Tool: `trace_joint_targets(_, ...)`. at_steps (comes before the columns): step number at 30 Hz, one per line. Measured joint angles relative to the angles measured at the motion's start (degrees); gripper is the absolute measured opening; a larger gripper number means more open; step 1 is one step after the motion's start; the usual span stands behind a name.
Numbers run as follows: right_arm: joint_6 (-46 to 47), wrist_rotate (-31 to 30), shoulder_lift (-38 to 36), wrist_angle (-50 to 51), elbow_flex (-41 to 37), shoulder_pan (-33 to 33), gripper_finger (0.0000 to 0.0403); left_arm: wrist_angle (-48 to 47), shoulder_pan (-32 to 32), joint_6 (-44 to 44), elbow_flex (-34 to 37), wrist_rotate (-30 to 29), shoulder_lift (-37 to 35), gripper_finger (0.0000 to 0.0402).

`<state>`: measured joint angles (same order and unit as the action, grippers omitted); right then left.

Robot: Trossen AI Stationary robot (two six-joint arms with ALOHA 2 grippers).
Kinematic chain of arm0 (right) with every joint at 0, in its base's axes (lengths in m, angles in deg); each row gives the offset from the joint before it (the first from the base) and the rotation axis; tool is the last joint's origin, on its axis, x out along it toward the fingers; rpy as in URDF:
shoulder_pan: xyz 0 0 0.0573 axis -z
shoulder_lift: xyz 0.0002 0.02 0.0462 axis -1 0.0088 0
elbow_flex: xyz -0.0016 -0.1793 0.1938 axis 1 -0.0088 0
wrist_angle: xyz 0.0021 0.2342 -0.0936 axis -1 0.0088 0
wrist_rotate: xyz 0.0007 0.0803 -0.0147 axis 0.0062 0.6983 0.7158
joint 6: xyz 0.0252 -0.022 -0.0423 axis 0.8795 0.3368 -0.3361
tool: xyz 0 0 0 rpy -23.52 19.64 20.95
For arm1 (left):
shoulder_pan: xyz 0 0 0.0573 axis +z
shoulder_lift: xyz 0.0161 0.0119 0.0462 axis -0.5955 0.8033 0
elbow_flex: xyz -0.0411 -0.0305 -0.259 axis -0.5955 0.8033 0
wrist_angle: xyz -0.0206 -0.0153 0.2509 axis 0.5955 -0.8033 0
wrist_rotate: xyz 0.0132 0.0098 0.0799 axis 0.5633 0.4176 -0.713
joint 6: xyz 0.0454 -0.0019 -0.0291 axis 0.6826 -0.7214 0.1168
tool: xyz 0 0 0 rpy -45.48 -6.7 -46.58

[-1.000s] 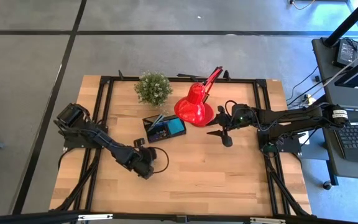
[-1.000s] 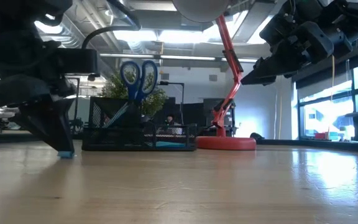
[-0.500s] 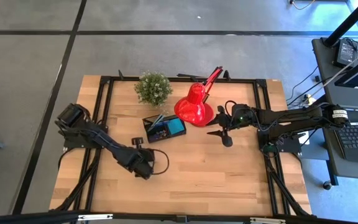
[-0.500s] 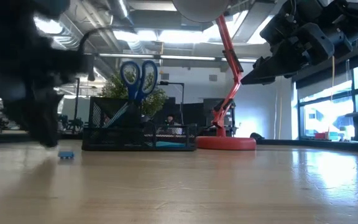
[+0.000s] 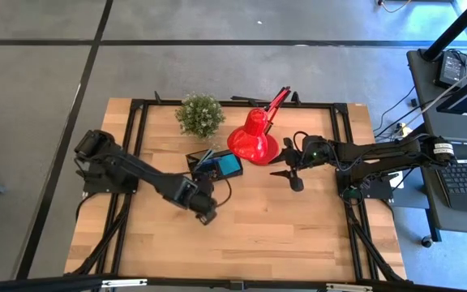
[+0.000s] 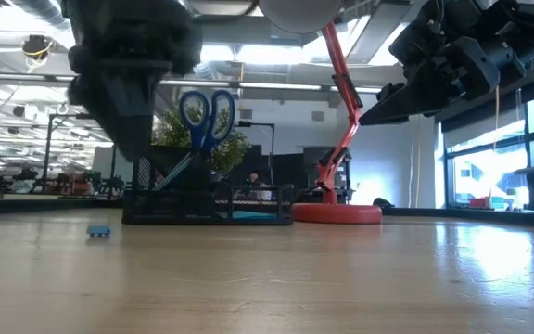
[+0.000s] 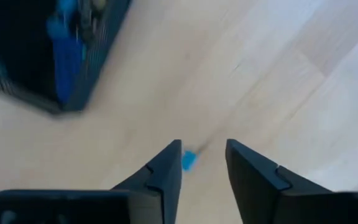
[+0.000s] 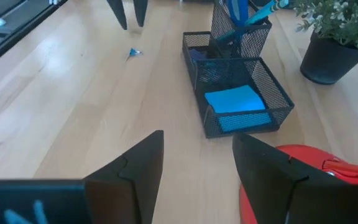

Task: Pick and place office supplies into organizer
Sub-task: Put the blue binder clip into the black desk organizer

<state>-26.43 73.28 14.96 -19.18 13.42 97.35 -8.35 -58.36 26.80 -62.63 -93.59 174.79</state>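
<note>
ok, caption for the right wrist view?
Open right gripper faces mesh organizer holding blue sticky-note pad; small blue clip lies on table.

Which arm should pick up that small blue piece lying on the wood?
Left. Its tool hangs open right over the blue piece; the right tool waits past the organizer.

Open-plan lab or office, concrete floor [image 5: 217,73], ceiling light strips [image 6: 276,56]
</note>
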Motion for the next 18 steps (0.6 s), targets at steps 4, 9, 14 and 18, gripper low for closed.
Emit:
trace_joint_targets(4, -0.6, 0.0, 0.0, 0.2, 0.0, 0.0, 0.0195, -0.5, 2.3, -10.2, 0.0, 6.6, 0.5, 0.0131)
trace_joint_targets(9, -5.7, 0.0, 0.0, 2.3, 0.0, 0.0, 0.0195, -0.7, 3.2, -22.4, 0.0, 8.4, 1.1, 0.0132)
trace_joint_targets(14, -6.2, 0.0, 0.0, 2.5, 0.0, 0.0, 0.0195, -0.7, 2.6, -30.0, 0.0, 13.0, 2.7, 0.0132)
trace_joint_targets(18, -6.3, 0.0, 0.0, 2.6, 0.0, 0.0, 0.0195, -0.5, 2.3, -34.6, 0.0, 15.9, 4.6, 0.0132)
